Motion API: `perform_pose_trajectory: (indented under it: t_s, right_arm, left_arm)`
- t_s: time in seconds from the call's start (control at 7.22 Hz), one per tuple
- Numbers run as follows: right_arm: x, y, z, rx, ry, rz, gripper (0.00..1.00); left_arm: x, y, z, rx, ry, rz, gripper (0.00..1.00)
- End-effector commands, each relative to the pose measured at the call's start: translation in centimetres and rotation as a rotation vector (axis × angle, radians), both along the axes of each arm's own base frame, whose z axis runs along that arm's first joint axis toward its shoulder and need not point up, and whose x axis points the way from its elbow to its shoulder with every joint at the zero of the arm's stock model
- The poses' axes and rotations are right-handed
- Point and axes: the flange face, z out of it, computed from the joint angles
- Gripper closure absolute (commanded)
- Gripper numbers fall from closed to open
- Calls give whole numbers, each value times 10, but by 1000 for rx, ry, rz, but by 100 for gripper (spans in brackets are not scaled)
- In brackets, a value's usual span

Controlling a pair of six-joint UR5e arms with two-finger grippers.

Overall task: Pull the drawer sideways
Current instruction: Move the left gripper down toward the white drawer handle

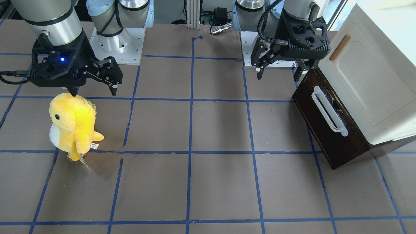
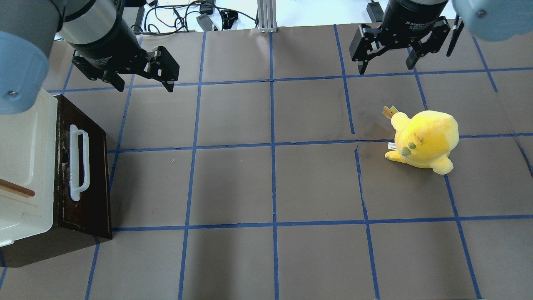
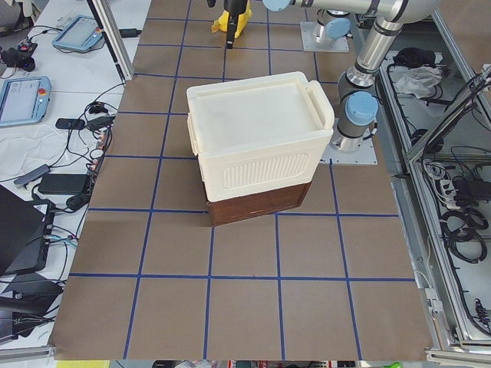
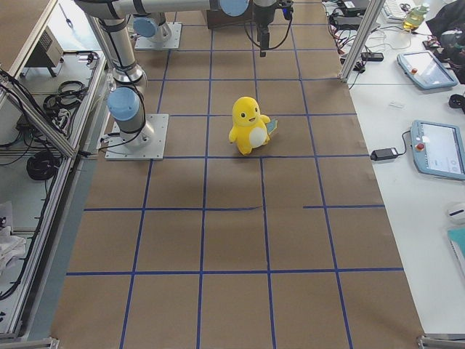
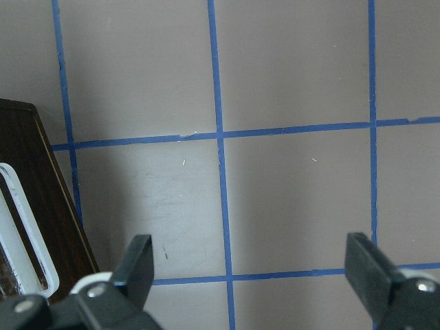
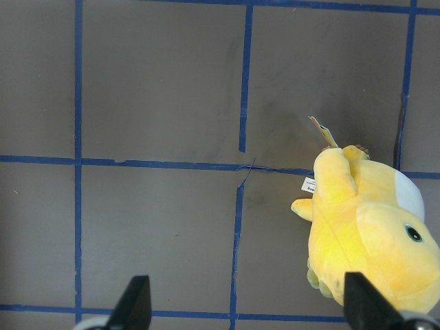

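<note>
The dark brown drawer (image 1: pixel 320 128) with its long white bar handle (image 1: pixel 329 112) sits under a cream cabinet (image 1: pixel 367 81) at the table's left end. It also shows in the overhead view (image 2: pixel 93 166) and at the left edge of the left wrist view (image 5: pixel 38 185). My left gripper (image 1: pixel 279 74) is open and empty. It hovers above the table just beyond the drawer's corner nearest the robot base, apart from the handle; it shows in the overhead view (image 2: pixel 145 85) and the left wrist view (image 5: pixel 249 251) too. My right gripper (image 2: pixel 385 68) is open and empty, far from the drawer.
A yellow plush toy (image 2: pixel 424 139) stands on the right half of the table, below the right gripper (image 6: pixel 244 292). The cream cabinet has a door with a small wooden handle (image 1: pixel 339 47). Blue tape lines grid the brown table.
</note>
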Motion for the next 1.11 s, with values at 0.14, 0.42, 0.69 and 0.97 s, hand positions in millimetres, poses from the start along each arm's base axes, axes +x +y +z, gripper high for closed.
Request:
perform_pose_trajectory:
  t_s: [0.14, 0.42, 0.69, 0.97]
  right_arm:
    - [0, 0, 0, 0, 0, 0, 0]
    - [0, 0, 0, 0, 0, 0, 0]
    - [0, 0, 0, 0, 0, 0, 0]
    - [0, 0, 0, 0, 0, 0, 0]
  left_arm:
    - [-1, 0, -2, 3, 0, -1, 0]
    - [-2, -3, -4, 8, 1, 9, 0]
    - [3, -11, -23, 39, -50, 57, 0]
    - [-2, -13, -42, 66, -54, 205, 0]
